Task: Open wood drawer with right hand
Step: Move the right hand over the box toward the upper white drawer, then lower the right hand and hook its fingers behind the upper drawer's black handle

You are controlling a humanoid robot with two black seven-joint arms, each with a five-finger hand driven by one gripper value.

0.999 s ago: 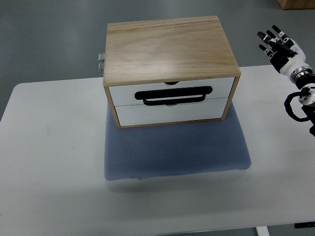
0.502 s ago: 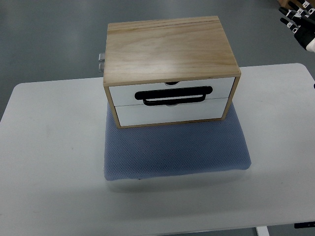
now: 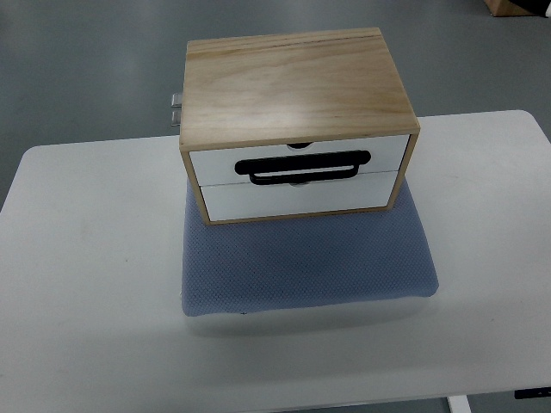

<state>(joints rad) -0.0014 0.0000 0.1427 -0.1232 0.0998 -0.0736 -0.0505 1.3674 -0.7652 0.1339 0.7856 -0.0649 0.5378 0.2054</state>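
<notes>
Item: white counter [image 3: 95, 284], matte, smooth, with rounded corners, filling most of the top view; a few faint scuffs show on its left half. Beyond its far edge, from 10 to 2 o'clock, lies a grey floor [image 3: 86, 60], plain and dull, with a corner of a tan box-like object [image 3: 516, 5] at the 1 o'clock edge of the picture, too cropped to identify. Item: blue-grey mat [image 3: 310, 262], rectangular, soft-looking, with a fine dotted weave and slightly rounded edges, lying on the counter just below centre. Item: wood drawer [image 3: 297, 82], a box-shaped unit of pale plywood with visible grain and a faint sheen on its top, standing on the far part of the mat at about 12 o'clock from the mat's middle. Its front carries two white, smooth drawer faces, one above the other, both flush with the frame and closed. A black handle [image 3: 306, 167], a flat elongated loop, lies across the seam between the two faces. A small metal fitting [image 3: 176, 108] projects from the unit's left rear side at 9 o'clock. Only a bit of the right hand appears in the view, at the top right corner, so whether either hand is released, clenched or grasping cannot be told.
</notes>
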